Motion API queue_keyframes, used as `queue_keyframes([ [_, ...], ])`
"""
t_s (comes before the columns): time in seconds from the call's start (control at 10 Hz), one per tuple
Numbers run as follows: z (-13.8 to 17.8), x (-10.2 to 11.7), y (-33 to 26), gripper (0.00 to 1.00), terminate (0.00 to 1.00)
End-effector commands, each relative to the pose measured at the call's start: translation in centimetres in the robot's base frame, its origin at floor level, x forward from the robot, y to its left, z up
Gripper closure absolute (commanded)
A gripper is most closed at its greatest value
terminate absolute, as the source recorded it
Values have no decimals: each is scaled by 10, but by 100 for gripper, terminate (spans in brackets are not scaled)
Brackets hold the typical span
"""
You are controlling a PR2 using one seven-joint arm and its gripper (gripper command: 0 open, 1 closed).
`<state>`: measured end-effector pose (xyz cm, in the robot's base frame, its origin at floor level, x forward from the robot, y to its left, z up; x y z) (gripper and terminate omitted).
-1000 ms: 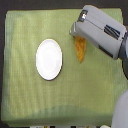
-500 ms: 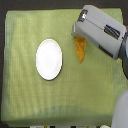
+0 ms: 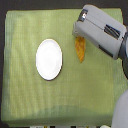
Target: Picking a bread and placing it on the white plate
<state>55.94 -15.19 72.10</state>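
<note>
The bread (image 3: 80, 50), a narrow golden-orange loaf, lies on the green cloth to the exterior view's right of the white plate (image 3: 49, 59). Its lower tip points down the cloth, and its upper end is hidden under my gripper (image 3: 80, 32). The gripper's bulky grey body hangs directly over that upper end and reaches in from the exterior view's right. The fingers are covered by the body, so I cannot tell whether they are open or shut, or whether they touch the loaf. The round plate has nothing on it and sits a short gap away from the bread.
A green cloth (image 3: 30, 100) covers the table, with dark floor along the top and left edges. The robot's grey arm and body (image 3: 120, 107) fill the exterior view's right side and lower right corner.
</note>
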Motion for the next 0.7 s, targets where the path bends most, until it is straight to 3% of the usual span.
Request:
queue_keyframes([
  [0.0,29,-6,0,100,0],
  [0.4,117,-26,-4,100,0],
  [0.6,130,-35,7,100,0],
])
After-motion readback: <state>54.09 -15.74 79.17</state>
